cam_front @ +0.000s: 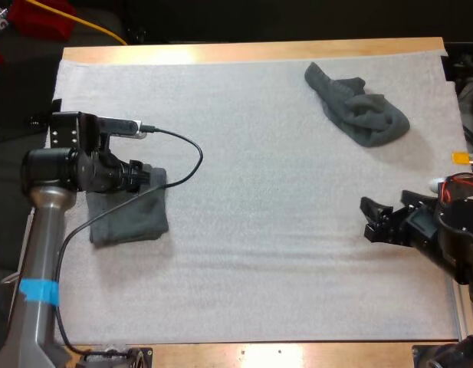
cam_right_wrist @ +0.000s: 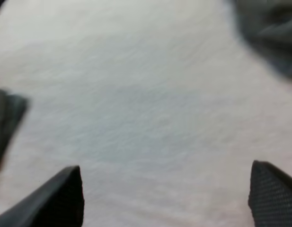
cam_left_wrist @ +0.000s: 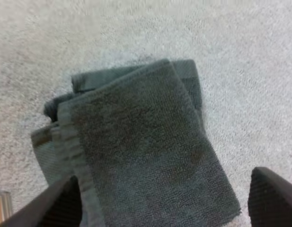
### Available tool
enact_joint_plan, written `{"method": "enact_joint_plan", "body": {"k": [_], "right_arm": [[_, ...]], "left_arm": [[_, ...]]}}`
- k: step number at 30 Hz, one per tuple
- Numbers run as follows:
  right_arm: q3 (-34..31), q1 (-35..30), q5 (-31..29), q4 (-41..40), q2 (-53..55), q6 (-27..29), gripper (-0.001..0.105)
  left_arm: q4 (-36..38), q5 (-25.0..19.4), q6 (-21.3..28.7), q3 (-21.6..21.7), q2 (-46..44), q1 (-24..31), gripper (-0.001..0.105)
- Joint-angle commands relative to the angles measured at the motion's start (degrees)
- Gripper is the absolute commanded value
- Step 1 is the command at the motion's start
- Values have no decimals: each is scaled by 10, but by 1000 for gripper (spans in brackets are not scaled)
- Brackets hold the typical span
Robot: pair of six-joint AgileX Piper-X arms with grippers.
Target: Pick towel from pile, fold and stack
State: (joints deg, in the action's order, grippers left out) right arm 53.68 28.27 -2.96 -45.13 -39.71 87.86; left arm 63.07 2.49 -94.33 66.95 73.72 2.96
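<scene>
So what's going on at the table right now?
The left gripper is open well above a folded dark grey-green towel lying at the left side of the white mat, its fingers apart on either side of it. A crumpled towel lies at the far right of the mat, not yet picked up. The right gripper is open over bare mat on the near right, holding nothing.

The high camera sits behind the arms and looks forward and down over the whole mat (cam_front: 259,245). The left wrist camera is well above the folded towel (cam_left_wrist: 146,151) at the near left. The right wrist camera is high over the mat and shows mostly bare mat, with the crumpled towel (cam_right_wrist: 273,33) only at the edge of its view. The high view shares both towels.
</scene>
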Motion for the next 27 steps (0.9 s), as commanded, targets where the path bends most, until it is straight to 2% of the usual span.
{"method": "enact_joint_plan", "body": {"k": [1,6,19,23,27], "right_arm": [[3,-1,-25,0,0,15,70],[3,-1,-50,0,-1,44,70],[3,-6,-50,0,-75,74,70],[3,-47,-36,0,-88,75,70],[3,-132,28,0,-91,75,70]], "left_arm": [[5,3,-1,3,-14,-1,70],[22,3,-1,3,-48,-1,70],[52,29,-1,3,-125,-1,70],[60,29,-1,3,-144,-1,70],[61,29,-1,3,-164,-1,70]]}}
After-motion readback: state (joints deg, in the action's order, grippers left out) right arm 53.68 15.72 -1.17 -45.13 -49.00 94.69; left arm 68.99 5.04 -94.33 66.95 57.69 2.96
